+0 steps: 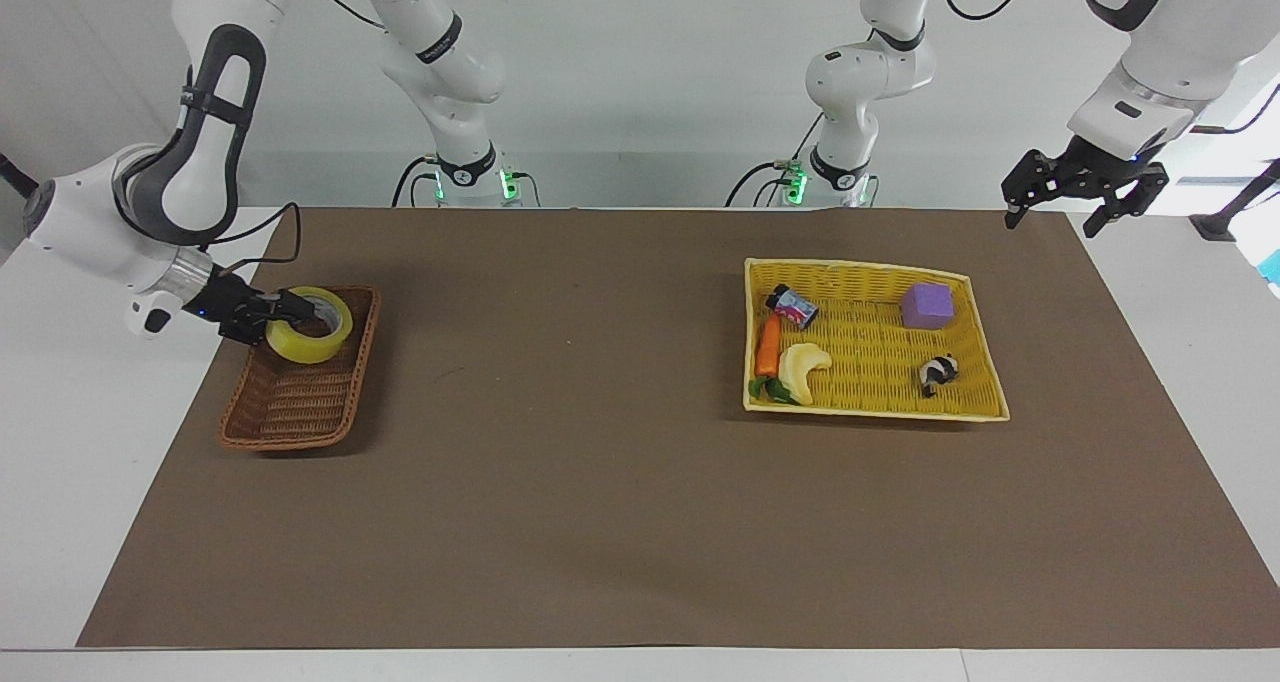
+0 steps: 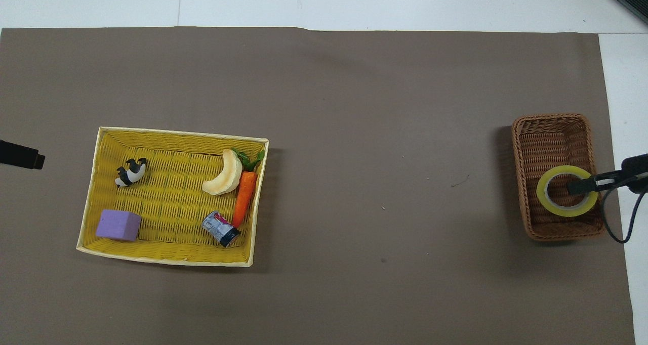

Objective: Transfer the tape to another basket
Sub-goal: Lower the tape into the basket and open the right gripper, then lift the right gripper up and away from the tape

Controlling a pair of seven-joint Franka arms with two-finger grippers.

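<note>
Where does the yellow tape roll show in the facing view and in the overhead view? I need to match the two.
Facing view: the translucent yellow tape roll sits mid-left, in the right gripper.
Overhead view: the roll is at the right edge, below the middle.
Shared landmark: the small brown wicker basket under the roll.

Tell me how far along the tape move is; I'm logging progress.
Done: the tape has left the yellow tray and reached the brown basket. In hand: the right gripper is shut on the roll's wall, holding it above the basket's end nearer the robots. Left: let go and pull the arm away. The left gripper waits open, raised by the middle of the table's edge at its own end.
</note>
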